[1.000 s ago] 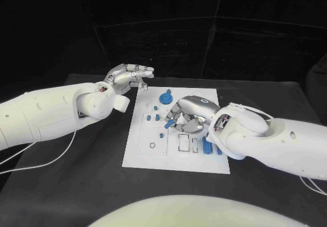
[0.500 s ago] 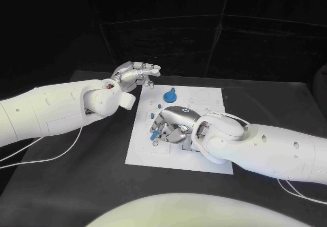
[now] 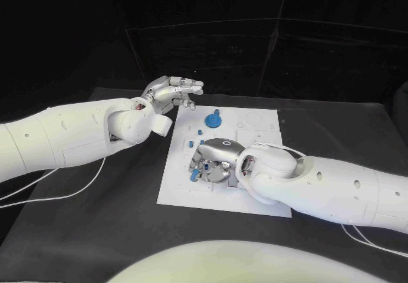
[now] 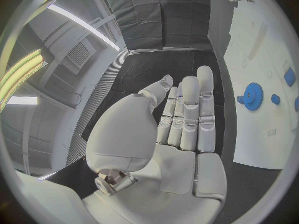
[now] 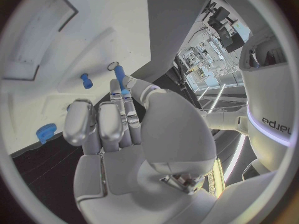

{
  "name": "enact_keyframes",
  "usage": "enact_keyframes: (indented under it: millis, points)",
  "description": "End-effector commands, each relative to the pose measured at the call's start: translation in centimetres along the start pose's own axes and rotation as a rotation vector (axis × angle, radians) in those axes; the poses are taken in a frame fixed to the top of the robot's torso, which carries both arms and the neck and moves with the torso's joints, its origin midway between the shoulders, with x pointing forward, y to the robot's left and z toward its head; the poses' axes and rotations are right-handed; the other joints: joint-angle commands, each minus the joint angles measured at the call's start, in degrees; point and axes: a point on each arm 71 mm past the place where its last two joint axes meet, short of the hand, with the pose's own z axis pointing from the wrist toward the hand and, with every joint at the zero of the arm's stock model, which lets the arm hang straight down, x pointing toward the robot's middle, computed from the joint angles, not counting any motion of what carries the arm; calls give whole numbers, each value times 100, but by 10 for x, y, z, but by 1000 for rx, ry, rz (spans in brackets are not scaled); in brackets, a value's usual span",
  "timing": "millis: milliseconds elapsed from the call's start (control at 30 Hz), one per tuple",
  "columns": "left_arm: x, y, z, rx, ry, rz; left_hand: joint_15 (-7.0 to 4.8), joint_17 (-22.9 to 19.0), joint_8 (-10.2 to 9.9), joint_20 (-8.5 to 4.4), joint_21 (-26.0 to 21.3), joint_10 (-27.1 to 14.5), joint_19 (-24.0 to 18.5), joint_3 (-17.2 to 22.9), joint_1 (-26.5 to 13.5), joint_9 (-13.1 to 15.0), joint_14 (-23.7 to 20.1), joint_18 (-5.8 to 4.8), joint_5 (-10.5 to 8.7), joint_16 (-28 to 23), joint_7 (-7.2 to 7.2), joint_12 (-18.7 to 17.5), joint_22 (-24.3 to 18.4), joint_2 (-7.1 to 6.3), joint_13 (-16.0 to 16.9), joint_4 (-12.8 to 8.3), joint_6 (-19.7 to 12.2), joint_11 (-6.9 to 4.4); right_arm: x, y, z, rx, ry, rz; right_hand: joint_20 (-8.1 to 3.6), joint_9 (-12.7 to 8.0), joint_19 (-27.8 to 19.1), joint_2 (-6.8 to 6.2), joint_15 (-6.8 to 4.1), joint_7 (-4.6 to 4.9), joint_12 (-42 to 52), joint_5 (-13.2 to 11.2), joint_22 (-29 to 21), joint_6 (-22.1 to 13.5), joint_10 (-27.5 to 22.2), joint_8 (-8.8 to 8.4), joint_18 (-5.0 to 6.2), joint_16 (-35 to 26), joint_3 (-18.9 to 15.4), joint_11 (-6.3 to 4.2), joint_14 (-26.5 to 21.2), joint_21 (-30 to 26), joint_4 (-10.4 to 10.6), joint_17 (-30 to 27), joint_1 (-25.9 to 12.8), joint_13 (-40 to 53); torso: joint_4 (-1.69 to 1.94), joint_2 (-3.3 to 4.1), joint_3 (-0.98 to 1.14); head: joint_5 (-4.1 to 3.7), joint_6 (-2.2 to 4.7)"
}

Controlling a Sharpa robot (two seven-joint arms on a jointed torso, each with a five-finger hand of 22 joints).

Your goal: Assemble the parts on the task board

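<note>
The white task board lies in the middle of the black table. My right hand hangs low over the board's left-middle part and pinches a slim blue peg between thumb and a fingertip; the peg's end pokes out under the fingers. A short blue peg stands on the board close by. A blue gear sits near the board's far edge. My left hand is raised off the board's far left corner, fingers straight and holding nothing.
Small blue parts lie beside the gear on the board. Rectangular recesses are cut into the board. Black table surrounds the plate on all sides.
My right hand has moved with the blue peg from the board's middle toward its left side and lowered. The left hand has stayed about where it was.
</note>
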Motion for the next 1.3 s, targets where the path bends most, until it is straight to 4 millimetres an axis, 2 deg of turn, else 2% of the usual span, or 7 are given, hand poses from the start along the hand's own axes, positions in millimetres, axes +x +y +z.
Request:
enact_keyframes:
  millis: [33, 633, 867, 1000, 1300]
  points:
    - [1, -1, 1, 8, 13, -7, 10, -8, -5, 14, -25, -45, -40, -26, -25, 0, -48, 76, -23, -21, 10, 32, -9, 22, -7, 4, -25, -14, 2, -1, 1, 8, 36, -55, 21, 4, -31, 18, 32, 43, -35, 38, 3, -6, -27, -4, -72, 9, -39, 30, 88, 5, -4, 4, -53, -1, 2, 1, -3, -11, -2]
    - [1, -1, 1, 7, 13, -7, 10, -8, -5, 14, -25, -45, -40, -26, -25, 0, -48, 76, -23, -21, 10, 32, -9, 22, -7, 4, -25, -14, 3, -1, 2, 42, 31, -121, 23, 4, -28, 21, 35, 44, -41, 45, 11, -4, -23, -8, -74, 14, -48, 32, 89, 8, 1, 11, -69, 1, -1, 1, -4, -17, -6]
    - [1, -1, 1, 6, 13, -7, 10, -8, -5, 14, -25, -45, -40, -26, -25, 0, -48, 76, -23, -21, 10, 32, -9, 22, -7, 4, -25, -14, 5, 4, 6, 24, 53, -130, 68, -29, -57, -155, 99, 116, -137, 158, -26, -182, -266, -124, -70, 1, -211, 112, 79, -13, 39, -25, -263, -24, -1, 0, -8, -23, -6]
    - [1, -1, 1, 5, 14, -7, 10, -8, -5, 14, -25, -45, -40, -26, -25, 0, -48, 76, -23, -21, 10, 32, -9, 22, -7, 4, -25, -14, 6, 6, 7, 14, 54, -130, 108, -44, -74, -260, 135, 117, -126, 221, -50, -388, -473, -144, -63, -5, -331, 147, 72, -27, 71, -48, -375, -26, -1, -4, -7, -26, -9]
    - [1, -1, 0, 2, 17, -9, 11, -11, -4, 15, -29, -48, -39, -33, -25, 0, -50, 75, -23, -20, 10, 35, -12, 25, -7, 4, -28, -14, 6, 9, 8, -1, 33, -126, 124, -45, -80, -297, 139, 101, -108, 213, -58, -642, -589, -144, -59, 1, -441, 154, 69, -32, 71, -55, -404, -19, -2, -2, -6, -26, -12]
